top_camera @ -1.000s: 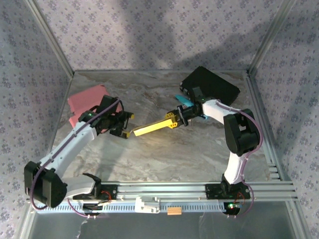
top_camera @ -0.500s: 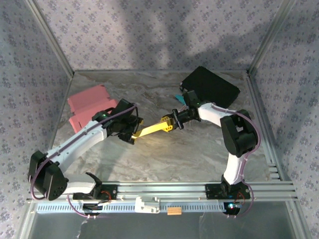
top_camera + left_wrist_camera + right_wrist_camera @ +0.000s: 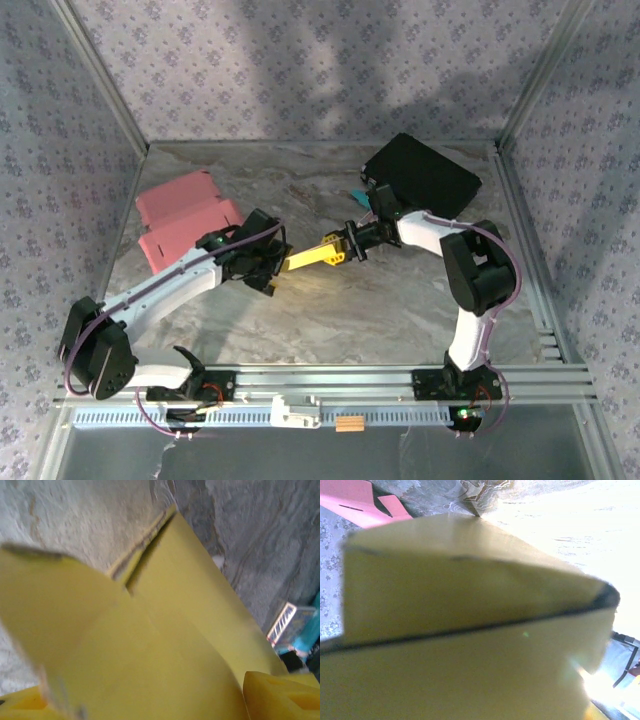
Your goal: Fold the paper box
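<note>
Box [image 3: 312,255] mid-table, right pincer [image 3: 346,243] gripping — marble [image 3: 340,320] open nearside.

Left claw [image 3: 275,266] spread wide, right claw [image 3: 343,244] clamped narrow, tips facing each other

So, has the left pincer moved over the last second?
Yes. The left pincer has shifted right, away from the pink cardboard and up to the near end of the yellow paper box.
</note>
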{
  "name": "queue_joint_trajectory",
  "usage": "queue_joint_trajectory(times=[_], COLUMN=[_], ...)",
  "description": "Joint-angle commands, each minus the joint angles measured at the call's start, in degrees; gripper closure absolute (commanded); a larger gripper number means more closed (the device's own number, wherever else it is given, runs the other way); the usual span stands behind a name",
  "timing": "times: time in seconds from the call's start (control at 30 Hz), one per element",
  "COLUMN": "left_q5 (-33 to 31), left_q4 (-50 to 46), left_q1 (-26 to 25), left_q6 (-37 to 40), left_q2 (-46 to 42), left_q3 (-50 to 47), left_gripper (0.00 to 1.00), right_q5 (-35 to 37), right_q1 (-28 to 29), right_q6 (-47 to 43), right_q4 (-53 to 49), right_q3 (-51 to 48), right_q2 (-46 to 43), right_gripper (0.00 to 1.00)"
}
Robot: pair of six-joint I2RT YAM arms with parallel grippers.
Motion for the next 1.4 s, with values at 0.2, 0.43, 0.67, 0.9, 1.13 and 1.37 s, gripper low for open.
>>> queue_joint_trajectory(times=[0.2, 0.43, 0.67, 0.9, 1.13, 1.37], left_q5=[-11.8, -10.31, -5.83, -5.04, -5.28, -5.92], left_q4=[-0.65, -8.04, -18.61, -21.15, -20.47, -21.27], left_q1=[-0.42, 0.76, 2.67, 4.51, 4.95, 5.75], left_q6=[-39.5, -39.14, -36.83, -35.36, -34.96, -34.53], left_q2=[1.89, 5.16, 11.08, 14.57, 16.79, 19.0], left_q3=[-0.97, 3.52, 11.89, 15.28, 16.49, 19.72], left_gripper=[0.38, 0.43, 0.45, 0.46, 0.5, 0.57], right_q5=[4.87, 6.33, 8.87, 17.45, 24.76, 30.05], right_q1=[1.8, 1.78, 1.09, -4.8, -7.17, -6.38], right_q6=[5.76, 4.96, 5.75, -10.44, -12.24, -11.67], right_q4=[1.42, -1.77, -2.23, -21.6, -23.07, -22.74], right_q3=[-3.59, -6.25, -9.06, -1.08, -1.08, -4.8], right_q2=[-0.11, -1.55, -3.8, -8.84, -16.15, -24.14], right_gripper=[0.66, 0.58, 0.49, 0.27, 0.26, 0.31])
